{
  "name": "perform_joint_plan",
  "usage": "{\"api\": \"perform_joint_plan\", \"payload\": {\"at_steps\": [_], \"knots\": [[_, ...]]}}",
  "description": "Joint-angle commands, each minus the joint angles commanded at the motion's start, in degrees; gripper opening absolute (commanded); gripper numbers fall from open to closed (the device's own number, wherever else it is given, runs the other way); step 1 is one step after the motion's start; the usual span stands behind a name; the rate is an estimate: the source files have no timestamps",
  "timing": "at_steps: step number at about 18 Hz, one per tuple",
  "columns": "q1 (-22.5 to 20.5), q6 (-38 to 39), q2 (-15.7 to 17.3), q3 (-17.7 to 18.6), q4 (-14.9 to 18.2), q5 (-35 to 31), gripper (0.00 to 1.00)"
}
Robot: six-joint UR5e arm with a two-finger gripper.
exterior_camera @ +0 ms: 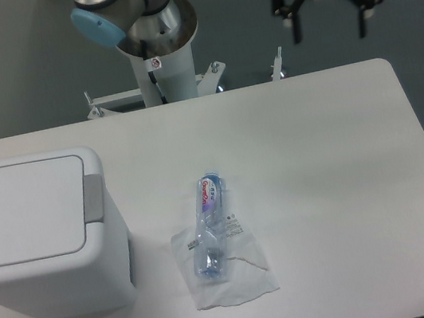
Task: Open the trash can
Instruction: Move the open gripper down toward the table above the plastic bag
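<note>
The gripper [329, 30] hangs at the upper right of the frame, jaws wide and empty, probably held high to travel freely toward the bin [39, 239] at the left edge. The bin is white and boxy with rounded corners, its flat lid [22, 209] shut, a grey strip [93, 199] along the lid's right side.

Soft, even overhead light; slightly hazy focus.
</note>
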State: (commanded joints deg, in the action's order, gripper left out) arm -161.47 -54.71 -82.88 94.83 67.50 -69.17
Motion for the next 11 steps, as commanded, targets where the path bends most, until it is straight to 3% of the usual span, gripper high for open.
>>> {"api": "perform_joint_plan", "payload": {"at_steps": [5, 11], "knots": [[7.2, 20.7, -1.1, 0.1, -2.4, 0.2, 1.0], [13.7, 30.7, -3.2, -0.2, -2.5, 0.1, 1.0]]}}
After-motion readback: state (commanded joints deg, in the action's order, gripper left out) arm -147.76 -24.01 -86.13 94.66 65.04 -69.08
